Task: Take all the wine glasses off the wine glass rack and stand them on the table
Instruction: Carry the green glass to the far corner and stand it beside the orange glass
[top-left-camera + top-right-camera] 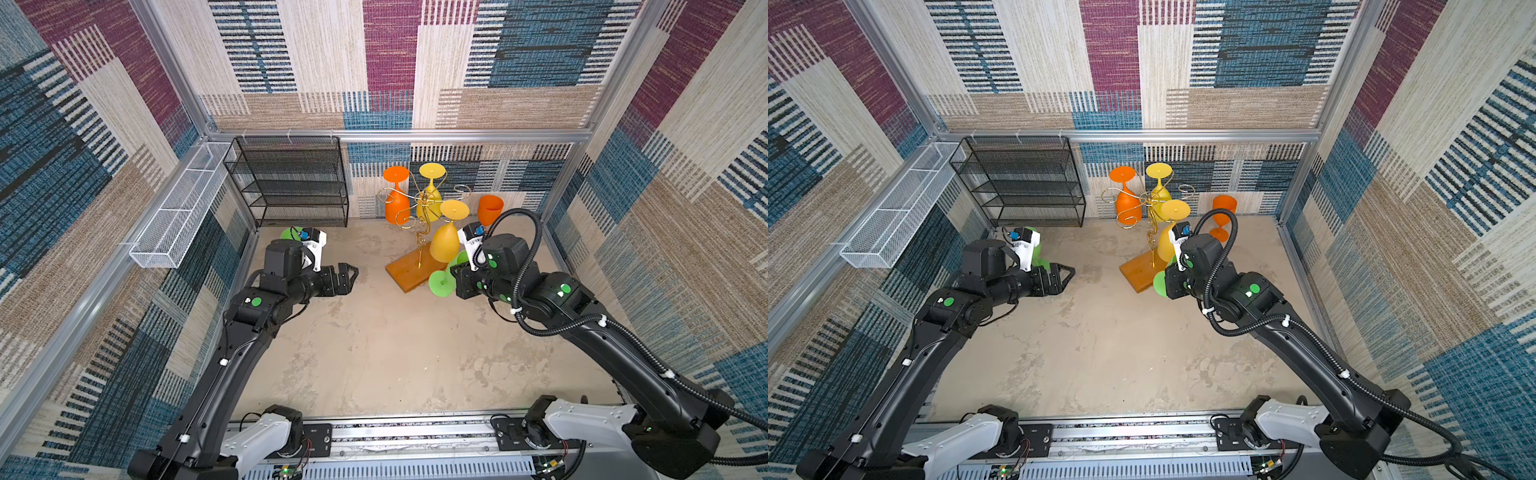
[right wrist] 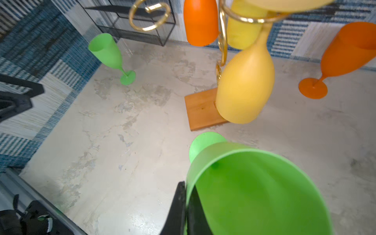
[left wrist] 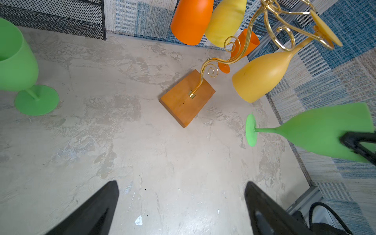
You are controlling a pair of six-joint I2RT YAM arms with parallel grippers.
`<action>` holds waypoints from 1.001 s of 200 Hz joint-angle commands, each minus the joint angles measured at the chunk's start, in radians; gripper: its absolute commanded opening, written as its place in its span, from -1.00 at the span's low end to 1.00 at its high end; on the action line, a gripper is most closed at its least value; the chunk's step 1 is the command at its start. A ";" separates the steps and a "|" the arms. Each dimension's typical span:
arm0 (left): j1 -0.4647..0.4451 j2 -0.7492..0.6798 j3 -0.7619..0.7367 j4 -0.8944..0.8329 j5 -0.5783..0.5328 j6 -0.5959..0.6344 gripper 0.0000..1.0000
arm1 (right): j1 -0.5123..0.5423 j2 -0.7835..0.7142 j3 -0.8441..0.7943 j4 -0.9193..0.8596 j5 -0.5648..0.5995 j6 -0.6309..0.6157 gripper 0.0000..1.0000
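The gravest hazard sits with the wine glass rack [image 1: 409, 269], near the centre in both top views. It carries three inverted glasses on thin wire arms, so a knock to its stem or scrolls could topple the whole load. The likeliest cause is the right arm, whose wrist is close in front of the hanging amber glass [image 1: 444, 243]. A lift or swing toward the upper part of the frame would probably strike that bowl and set it swinging, or unhook it. Next comes the green wine glass [image 2: 254, 193], already clear of the rack and held on its side, its foot just beside the wooden base but apart from it. The right gripper [image 2: 186, 201] is clamped on one thin spot of the bowl's rim, one finger inside and one outside. That off-centre pinch leaves the bowl and foot hanging out to one side, so a quick turn to upright could make the glass pivot or slip out. Lesser risks are setting it down onto the standing orange glass [image 1: 490, 210] at the right rear, or tipping it on landing. The left gripper [image 1: 351, 276], spread wide and empty at centre left, threatens little.
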 commanded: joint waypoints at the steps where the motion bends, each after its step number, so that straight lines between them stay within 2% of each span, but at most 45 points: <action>1: 0.000 0.009 -0.006 0.023 0.016 0.064 0.96 | -0.038 0.037 0.021 -0.113 0.133 0.054 -1.00; 16: -0.001 0.005 -0.023 0.034 0.011 0.082 0.95 | -0.081 0.046 0.022 -0.116 0.164 0.061 -1.00; 53: -0.001 -0.017 -0.076 0.058 -0.017 0.109 0.96 | -0.223 0.041 -0.001 -0.033 0.130 0.047 -1.00; 71: -0.001 -0.019 -0.094 0.064 -0.030 0.118 0.97 | -0.240 0.060 0.002 0.002 0.082 0.041 -1.00; 91: -0.001 -0.012 -0.106 0.062 -0.041 0.124 0.97 | -0.248 0.091 0.006 0.000 0.121 0.042 -1.00; 137: 0.000 -0.001 -0.111 0.067 -0.031 0.133 0.95 | -0.405 0.179 -0.009 0.092 0.078 0.001 -1.00; 158: 0.000 0.000 -0.118 0.073 -0.030 0.137 0.94 | -0.476 0.224 -0.004 0.153 0.019 -0.018 -1.00; 200: -0.001 0.022 -0.118 0.078 -0.023 0.141 0.92 | -0.582 0.369 0.097 0.211 0.014 -0.042 -1.00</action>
